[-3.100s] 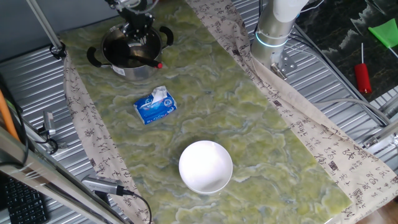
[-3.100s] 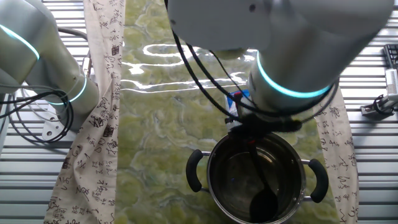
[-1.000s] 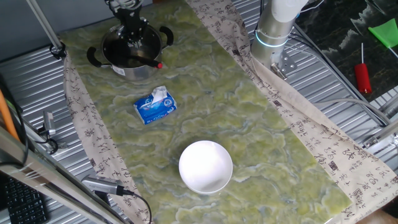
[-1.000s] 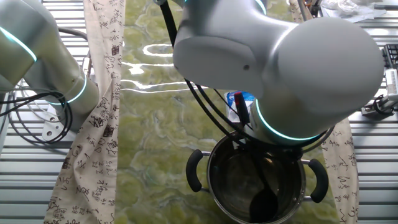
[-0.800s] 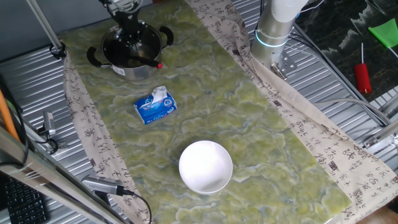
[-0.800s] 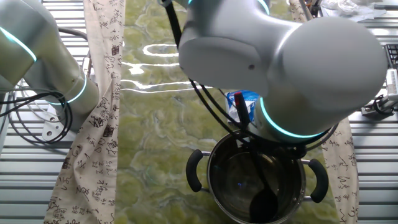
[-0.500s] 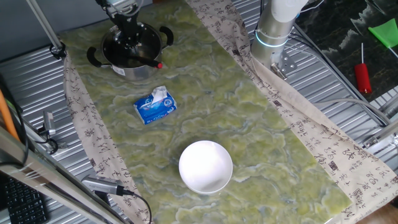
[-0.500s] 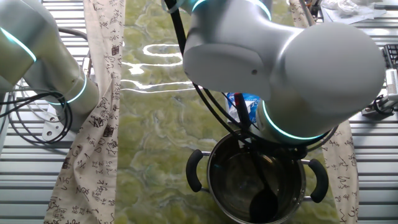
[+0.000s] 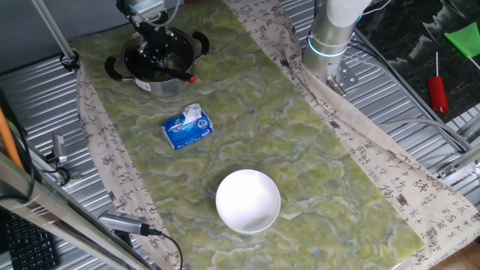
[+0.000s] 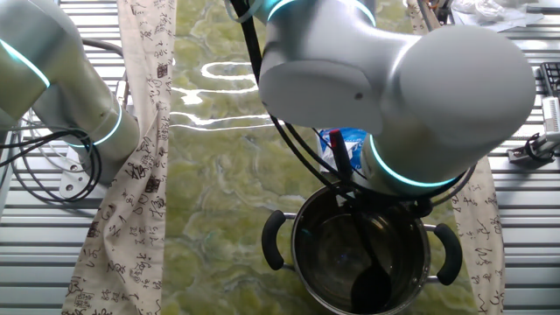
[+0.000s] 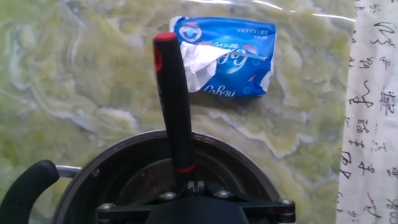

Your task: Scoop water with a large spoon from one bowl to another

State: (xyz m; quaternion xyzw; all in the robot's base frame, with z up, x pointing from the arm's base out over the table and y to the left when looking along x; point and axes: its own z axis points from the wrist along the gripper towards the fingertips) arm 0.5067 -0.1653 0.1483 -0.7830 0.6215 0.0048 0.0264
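The steel pot [image 9: 169, 85] with two black handles stands at the far left of the green mat; it also shows in the other fixed view [image 10: 302, 262] and the hand view [image 11: 124, 147]. The black ladle [image 11: 174, 106] lies in it, scoop [image 10: 372, 284] on the bottom, handle leaning on the rim, red tip [image 9: 192, 78] outside. My gripper [image 9: 156, 46] is just above the pot, its fingers close together at the thin lower end of the handle [image 11: 194, 185]. The white bowl [image 9: 248, 200] sits near the front of the mat, apart from the pot.
A blue tissue packet [image 9: 187, 127] lies on the mat between pot and bowl, just beyond the ladle's tip [image 11: 230, 56]. The arm's base [image 9: 330, 41] stands at the right edge. A red-handled screwdriver [image 9: 437, 91] lies far right. Metal table slats surround the mat.
The hand has shifted slightly left over the pot and the arm's upper body has swung. The ladle and pot have stayed where they were.
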